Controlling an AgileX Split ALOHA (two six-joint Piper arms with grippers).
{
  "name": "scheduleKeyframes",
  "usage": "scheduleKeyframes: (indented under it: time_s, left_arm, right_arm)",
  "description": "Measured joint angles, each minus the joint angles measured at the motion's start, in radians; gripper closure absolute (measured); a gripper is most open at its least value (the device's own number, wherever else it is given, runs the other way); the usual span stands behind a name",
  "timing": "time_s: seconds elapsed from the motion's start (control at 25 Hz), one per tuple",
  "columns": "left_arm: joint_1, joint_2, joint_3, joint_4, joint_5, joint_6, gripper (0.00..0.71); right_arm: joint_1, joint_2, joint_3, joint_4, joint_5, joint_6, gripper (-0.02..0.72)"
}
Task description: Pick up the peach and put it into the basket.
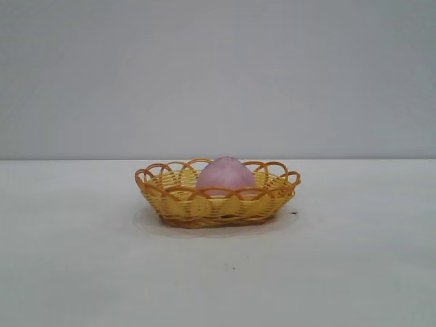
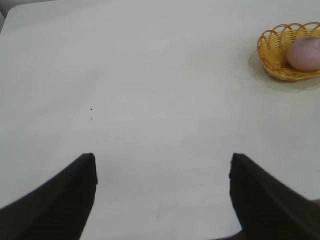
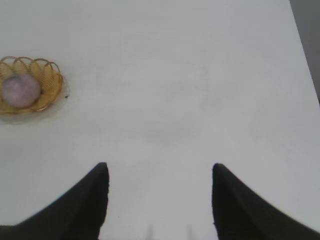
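The pink-mauve peach (image 1: 226,175) lies inside the yellow-orange wicker basket (image 1: 170,201) at the middle of the white table. The basket (image 2: 272,52) with the peach (image 2: 305,53) also shows in the left wrist view, far from my left gripper (image 2: 162,165), which is open and empty over bare table. In the right wrist view the basket (image 3: 50,82) and peach (image 3: 21,90) lie far from my right gripper (image 3: 160,172), which is open and empty. Neither arm shows in the exterior view.
A small dark speck (image 1: 293,214) lies on the table just right of the basket. The table's edge (image 3: 305,55) shows in the right wrist view, and a table corner (image 2: 7,17) in the left wrist view.
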Motion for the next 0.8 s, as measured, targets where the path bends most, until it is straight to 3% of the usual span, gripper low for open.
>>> scheduleKeyframes:
  time_s: [0.2, 0.32, 0.8]
  left_arm:
    - [0.0, 0.0, 0.0, 0.0, 0.0, 0.0, 0.22]
    - [0.0, 0.0, 0.0, 0.0, 0.0, 0.0, 0.22]
    - [0.0, 0.0, 0.0, 0.0, 0.0, 0.0, 0.22]
  right_arm:
    - [0.0, -0.101, 0.121, -0.021, 0.0, 0.018, 0.318]
    - [0.0, -0.128, 0.171, 0.002, 0.0, 0.022, 0.318]
    - [0.0, -0.264, 0.259, 0.009, -0.096, 0.024, 0.318]
